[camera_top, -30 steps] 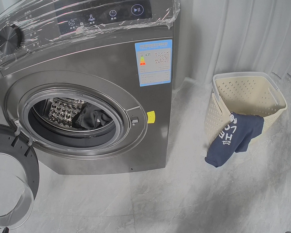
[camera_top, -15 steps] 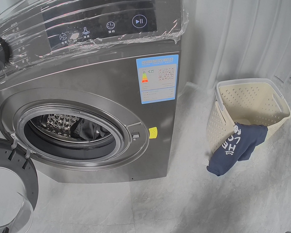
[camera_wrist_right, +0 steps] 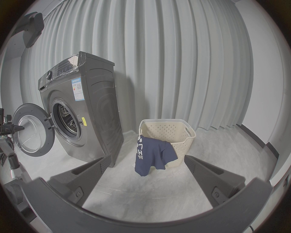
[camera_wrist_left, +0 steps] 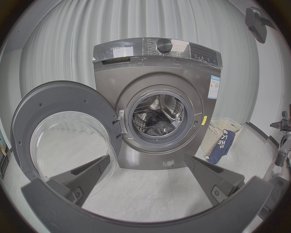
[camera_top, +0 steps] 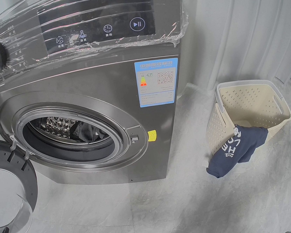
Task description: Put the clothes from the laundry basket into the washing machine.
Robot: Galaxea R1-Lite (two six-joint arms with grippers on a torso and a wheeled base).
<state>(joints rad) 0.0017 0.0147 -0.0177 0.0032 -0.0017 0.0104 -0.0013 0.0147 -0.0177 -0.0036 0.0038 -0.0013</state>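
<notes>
Left gripper (camera_wrist_left: 146,157) and right gripper (camera_wrist_right: 146,157) gape wide, empty. The shirt (camera_top: 236,149) hangs over the basket (camera_top: 251,85) rim; a snagged pull could tip the basket.

A grey metal front-loading washing machine (camera_top: 87,80) stood with its round door (camera_top: 5,183) swung wide open. A dark garment (camera_top: 87,132) lay inside its drum (camera_top: 60,124). Beside the machine, a cream perforated plastic laundry basket (camera_top: 275,105) had a navy printed T-shirt (camera_top: 236,149) draped over its front rim.
</notes>
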